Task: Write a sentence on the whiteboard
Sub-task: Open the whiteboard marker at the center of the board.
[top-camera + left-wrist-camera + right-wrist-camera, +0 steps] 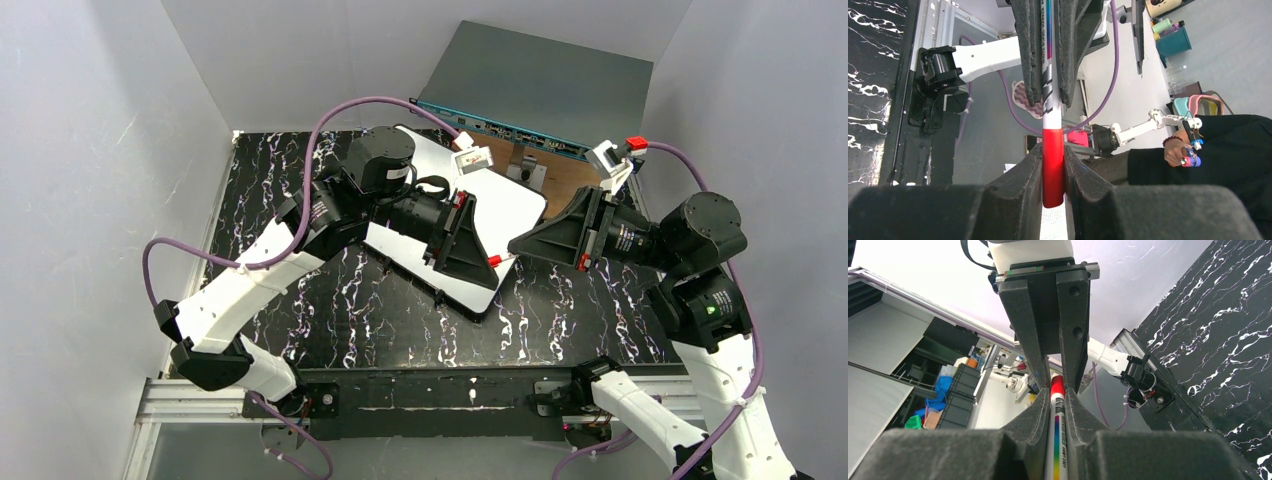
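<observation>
Marker (pixel 1052 115) — glossy white barrel (pixel 1057 440) clenched in grainy black right fingers (pixel 1032 426), red cap (pixel 1053 170) between open left fingers (pixel 1019 184).

Whiteboard (pixel 512 203): white, glossy, rounded corners, lying flat, askew on black marbled table (pixel 330 300), partly hidden.

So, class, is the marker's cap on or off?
On: the red cap joins the white barrel with no gap, left gripper open around the cap, right gripper pinching the barrel.
</observation>
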